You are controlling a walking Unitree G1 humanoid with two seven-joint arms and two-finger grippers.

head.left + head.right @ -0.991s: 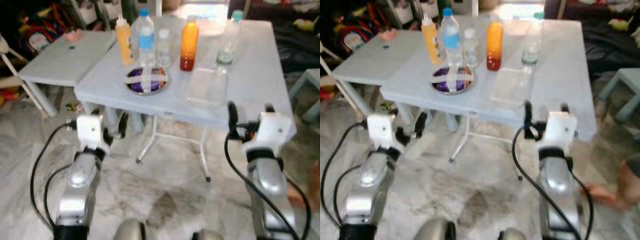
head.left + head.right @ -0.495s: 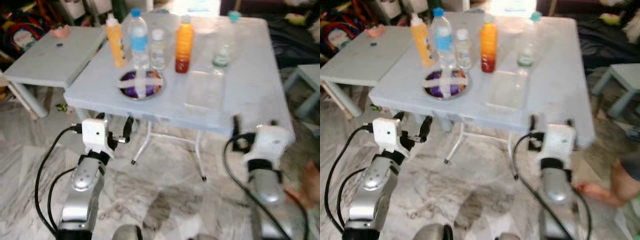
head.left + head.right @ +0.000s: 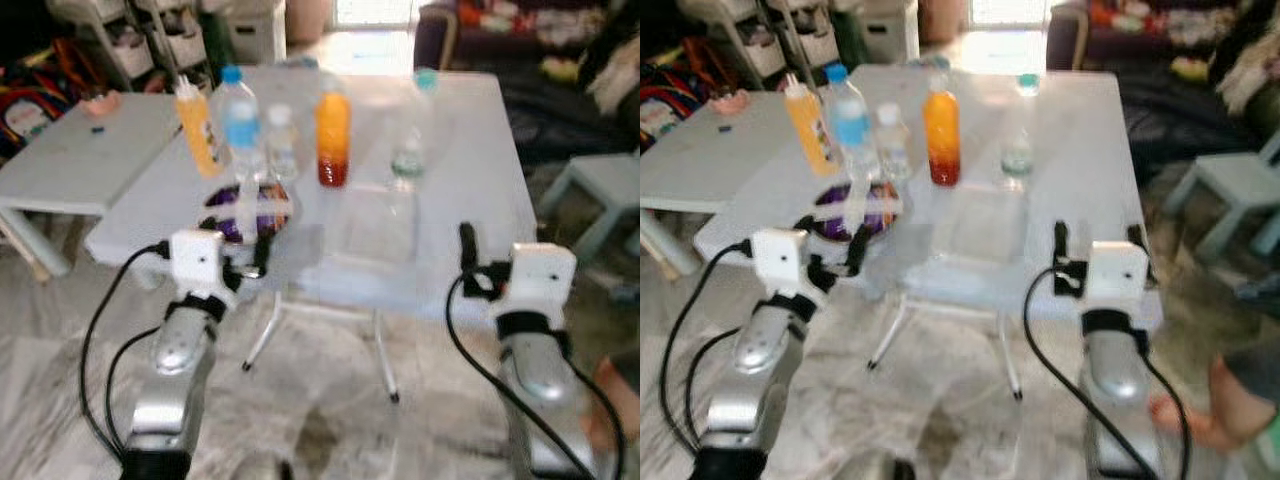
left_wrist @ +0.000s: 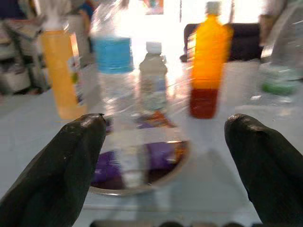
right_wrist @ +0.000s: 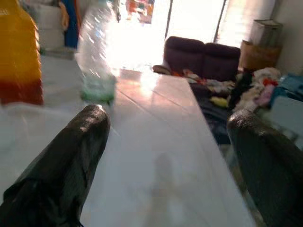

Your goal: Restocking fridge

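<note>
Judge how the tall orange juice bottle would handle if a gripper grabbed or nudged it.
The orange juice bottle looks full, so probably heavy for its size. It stands tall and narrow, so a high nudge might tip it. Its smooth wall may be slippery.

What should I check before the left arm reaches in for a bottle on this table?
1. Left tool open: ok, fingers wide apart.
2. Left tool empty: ok.
3. Right tool open and empty: ok.
4. Bottles upright: ok, yellow bottle, blue-label water bottle, small bottle and orange juice bottle all stand.
5. Approach path: not ok, round dish lies between the left tool and the bottles.
6. Clear tray contents: none.
</note>
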